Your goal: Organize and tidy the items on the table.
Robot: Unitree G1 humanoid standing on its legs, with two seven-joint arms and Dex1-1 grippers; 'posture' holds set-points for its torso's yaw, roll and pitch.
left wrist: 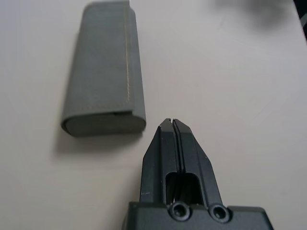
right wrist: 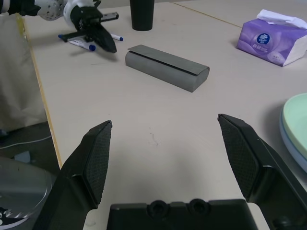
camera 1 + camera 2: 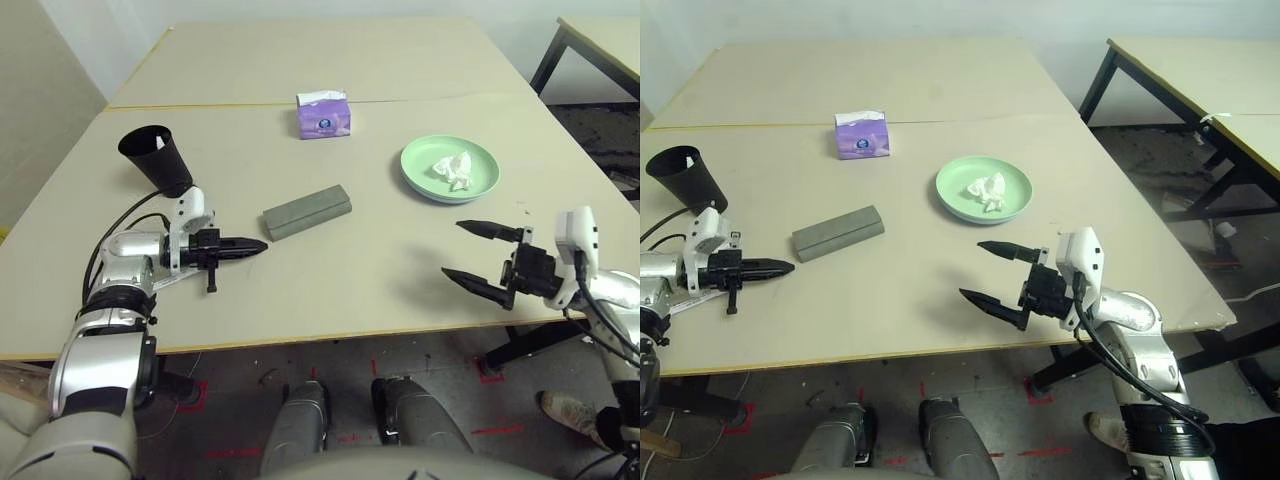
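While the left gripper: [image 3: 262, 244] hovers low over the table near its left side, its two black fingers are pressed together with nothing between them, tips pointing toward the near end of the grey glasses case
Right gripper: [image 3: 979, 270] held above the table's front right part, jaws spread wide and empty, fingers aimed across the tabletop toward the left
Grey glasses case: [image 3: 307, 211] lies closed and flat near the middle of the table, set at a slant, just beyond the left gripper's tips and apart from them
Green plate: [image 3: 484, 172] sits right of centre, farther back than the right gripper; the right wrist view shows a light-blue plate [image 2: 288, 143] stacked under it, its rim peeking out below the green one
Crumpled white tissue: [image 3: 452, 169] rests inside the green plate
Markers: two white markers [image 2: 79, 43] with blue caps lie on the table under the left gripper, seen in the right wrist view, side by side
Black cup: [image 3: 157, 158] stands upright at the left side of the table, behind the left arm
Purple tissue box: [image 3: 323, 116] far centre, close to the yellowish seam
Table: [image 3: 350, 280] beige, matte, with a second table's dark legs at the far right
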